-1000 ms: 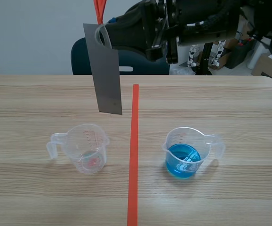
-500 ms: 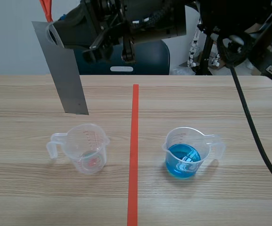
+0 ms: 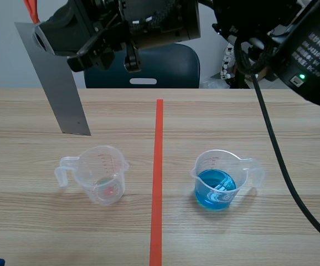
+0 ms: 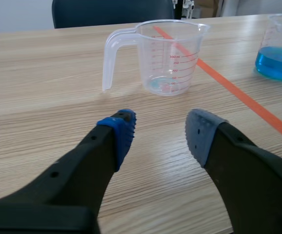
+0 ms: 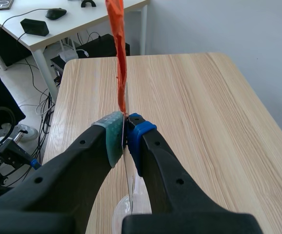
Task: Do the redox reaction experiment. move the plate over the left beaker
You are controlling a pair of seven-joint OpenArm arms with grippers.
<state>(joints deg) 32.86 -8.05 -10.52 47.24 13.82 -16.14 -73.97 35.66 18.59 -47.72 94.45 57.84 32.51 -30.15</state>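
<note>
right gripper: clamped on top of plate | plate: raised, tilted, hanging just far-left of left beaker | left gripper: fingers apart, low, near side of left beaker | right beaker: blue liquid

Grey plate, blue liquid

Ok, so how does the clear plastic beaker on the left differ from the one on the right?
The left clear plastic beaker is nearly empty, only a trace at its bottom; the right clear plastic beaker holds blue liquid. The left one's handle points left, the right one's right. They stand on opposite sides of the orange-red tape line. Both are upright, transparent, handled measuring beakers of similar size.
</note>
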